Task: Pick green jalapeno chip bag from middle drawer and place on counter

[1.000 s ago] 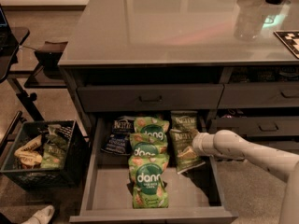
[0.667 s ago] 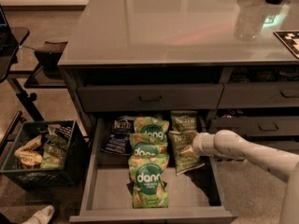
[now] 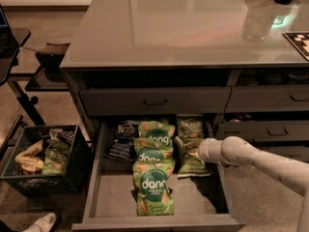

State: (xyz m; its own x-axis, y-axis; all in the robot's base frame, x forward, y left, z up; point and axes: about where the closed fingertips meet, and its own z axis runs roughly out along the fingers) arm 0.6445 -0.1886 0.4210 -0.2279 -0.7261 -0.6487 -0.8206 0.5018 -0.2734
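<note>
The middle drawer [image 3: 116, 197] is pulled open below the counter [image 3: 183, 28]. The olive-green jalapeno chip bag [image 3: 190, 128] lies flat at the drawer's right side, next to the right wall. My gripper [image 3: 197, 153] reaches in from the right at the end of the pale arm. It is low over the front half of this bag and seems to touch it. The wrist hides most of the gripper and the right side of the bag's middle.
Three bright green dang bags [image 3: 153, 187] lie in a row down the drawer's middle, and a dark blue Kettle bag [image 3: 123, 140] lies at the back left. The drawer above [image 3: 154, 100] is closed. A black crate [image 3: 46, 158] of snack bags stands on the floor at left.
</note>
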